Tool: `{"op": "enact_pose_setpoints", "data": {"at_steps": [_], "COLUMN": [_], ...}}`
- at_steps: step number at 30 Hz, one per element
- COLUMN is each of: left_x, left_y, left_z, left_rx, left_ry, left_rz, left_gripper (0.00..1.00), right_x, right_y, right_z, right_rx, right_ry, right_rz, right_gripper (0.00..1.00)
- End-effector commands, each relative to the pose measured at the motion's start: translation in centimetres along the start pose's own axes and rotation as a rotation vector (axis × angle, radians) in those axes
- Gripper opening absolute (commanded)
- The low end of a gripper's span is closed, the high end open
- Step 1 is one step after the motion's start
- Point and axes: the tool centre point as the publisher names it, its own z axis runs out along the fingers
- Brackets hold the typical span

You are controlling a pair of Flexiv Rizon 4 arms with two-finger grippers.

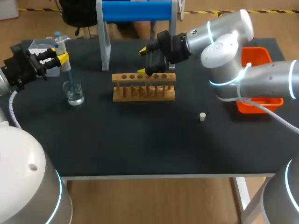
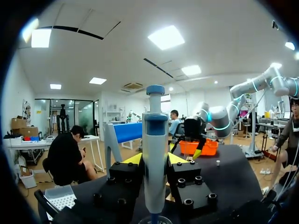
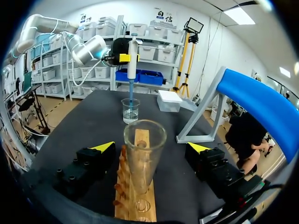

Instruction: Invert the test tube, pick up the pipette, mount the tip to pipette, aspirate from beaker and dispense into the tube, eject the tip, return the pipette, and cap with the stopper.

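At the left, the left gripper (image 1: pixel 61 53) is clamped on the pipette (image 2: pixel 155 154); in the left wrist view both fingers press its white body from two sides. The pipette stands almost upright and its blue tip (image 1: pixel 70 80) reaches down into the beaker (image 1: pixel 74 95), which has some clear liquid at the bottom. I judge therefore that the step in hand is the aspiration from the beaker, with the tip already mounted. Whether liquid is inside the tip, I cannot tell. In the middle is the wooden rack (image 1: pixel 144 93), and the test tube (image 3: pixel 144 154) stands upright in it with its open mouth upward. The right gripper (image 1: pixel 144 60) is placed around this tube with its fingers wide apart, one on each side and not touching the glass, so it holds nothing. To the right of the rack, well apart from it, lies the small stopper (image 1: pixel 202 116). The next move, in my judgement, calls for lifting the pipette straight out of the beaker, carrying it to the tube mouth without tilting, and lowering the tip inside before dispensing.
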Motion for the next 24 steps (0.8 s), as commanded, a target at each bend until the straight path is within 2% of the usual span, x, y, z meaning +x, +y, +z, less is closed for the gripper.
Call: {"op": "enact_pose_setpoints", "data": {"at_steps": [1,24], "left_x": [-0.08,-0.03], "left_y": [0.01,-0.2], "left_z": [-0.12,-0.04], "left_rx": [0.003,0.003], "left_ry": [0.005,0.006], "left_rz": [0.0,0.003], "left_gripper": [0.0,0.0], "right_x": [0.18,0.18], "right_y": [0.09,0.09], "right_z": [-0.12,-0.12], "right_rx": [0.004,0.004], "right_ry": [-0.005,-0.005], "right_rz": [0.0,0.0], "right_gripper": [1.0,1.0]}}
